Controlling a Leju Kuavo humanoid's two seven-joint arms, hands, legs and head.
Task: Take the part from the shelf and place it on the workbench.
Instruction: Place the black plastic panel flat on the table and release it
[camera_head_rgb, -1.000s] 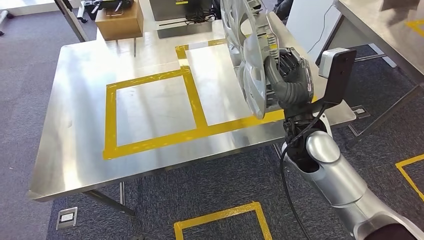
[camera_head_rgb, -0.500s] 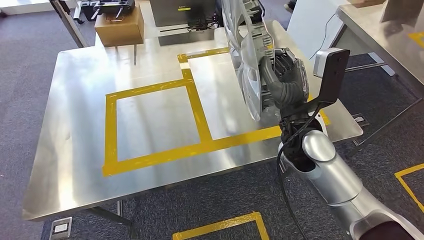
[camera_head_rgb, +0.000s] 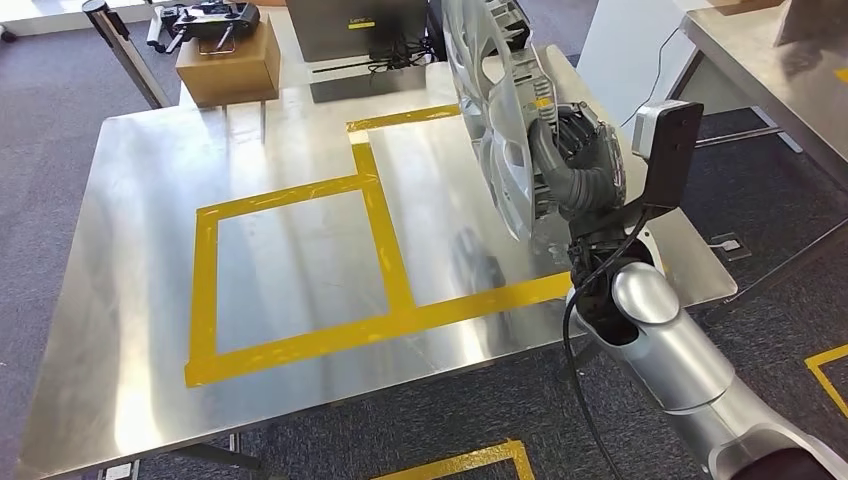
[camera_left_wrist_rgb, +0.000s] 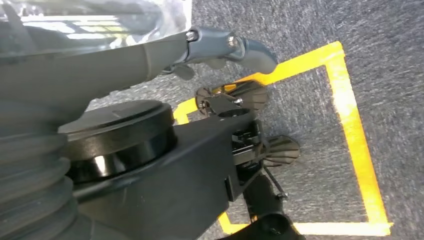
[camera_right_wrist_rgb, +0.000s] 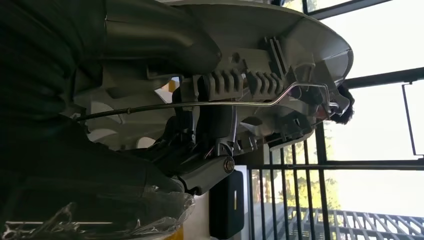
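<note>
Above the right side of the steel bench (camera_head_rgb: 140, 300), marked with yellow tape (camera_head_rgb: 380, 235), the right hand (camera_head_rgb: 580, 175) holds the part (camera_head_rgb: 495, 120) on edge in the air. The part is a round silver-grey wheel cover with spoke-like openings, ribbed clips and a thin wire ring on its back; the hand's dark fingers (camera_right_wrist_rgb: 200, 135) curl around its rim from behind. The left hand (camera_left_wrist_rgb: 220, 47) hangs over the carpet, open and empty.
</note>
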